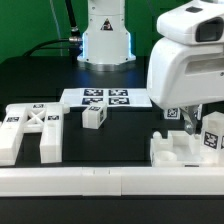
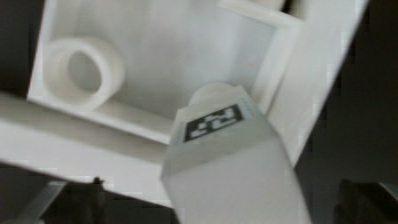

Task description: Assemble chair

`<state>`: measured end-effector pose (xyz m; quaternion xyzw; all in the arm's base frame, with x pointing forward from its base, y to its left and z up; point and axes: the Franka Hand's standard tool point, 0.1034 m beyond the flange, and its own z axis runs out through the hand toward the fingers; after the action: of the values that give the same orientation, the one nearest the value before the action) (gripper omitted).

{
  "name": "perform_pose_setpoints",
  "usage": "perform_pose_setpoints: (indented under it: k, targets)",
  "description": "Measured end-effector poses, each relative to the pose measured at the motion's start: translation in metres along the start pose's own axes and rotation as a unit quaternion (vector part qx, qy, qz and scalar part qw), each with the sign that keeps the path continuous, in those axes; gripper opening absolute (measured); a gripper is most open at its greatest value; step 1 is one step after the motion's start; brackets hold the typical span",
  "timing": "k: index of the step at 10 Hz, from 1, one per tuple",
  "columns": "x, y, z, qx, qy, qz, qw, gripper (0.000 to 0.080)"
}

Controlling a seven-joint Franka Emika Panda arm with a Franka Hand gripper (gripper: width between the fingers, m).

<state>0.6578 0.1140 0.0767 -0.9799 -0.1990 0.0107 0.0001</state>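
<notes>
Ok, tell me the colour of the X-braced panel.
The panel is white with black-and-white tags; exterior view shows it best.

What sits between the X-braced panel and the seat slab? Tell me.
One small tagged block, standing apart from both; the exterior view shows it.

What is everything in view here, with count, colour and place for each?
X-braced panel: one, white, exterior view's left.
Small block: one, white, tagged, in front of the marker board.
Marker board: one, white, table centre.
Slab part: one, white, under the gripper.
Leg block: one, white, tagged, exterior view's far right.
Border rail: one, white, near edge.
Table: one, black.
Robot base: one, white, at the back.
Gripper: one, white, over the slab part; jaws unclear.
</notes>
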Motion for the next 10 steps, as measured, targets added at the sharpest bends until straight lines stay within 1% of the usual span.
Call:
perform_pose_setpoints:
  k: [1, 2, 3, 4, 5, 6, 7, 9, 10]
  targets:
    - [0.0004, -0.0030, 0.0014, -0.002, 0.005, -0.020, 1.000, 0.0649]
    - [0.0004, -0.0047, 0.0019, -0.001, 0.004, -0.012, 1.000, 0.0649]
    - [0.0002, -0.0040, 0.0020, -0.001, 0.004, -0.012, 1.000, 0.0521]
    - [0.0000, -0.0037, 0.0025, -0.001, 0.004, -0.009, 1.000, 0.0521]
    - [-0.0001, -0.0037, 0.0026, -0.001, 0.004, 0.001, 1.000, 0.0386]
    - [-0.0002, -0.0033, 0.0026, -0.001, 0.004, 0.001, 1.000, 0.0289]
    - [-0.0002, -0.0032, 0.0026, -0.001, 0.004, 0.003, 1.000, 0.0289]
    - [-0.0001, -0.0038, 0.0027, 0.001, 0.004, 0.112, 0.994, 0.0289]
    - [-0.0001, -0.0036, 0.0027, 0.001, 0.004, 0.141, 0.990, 0.0289]
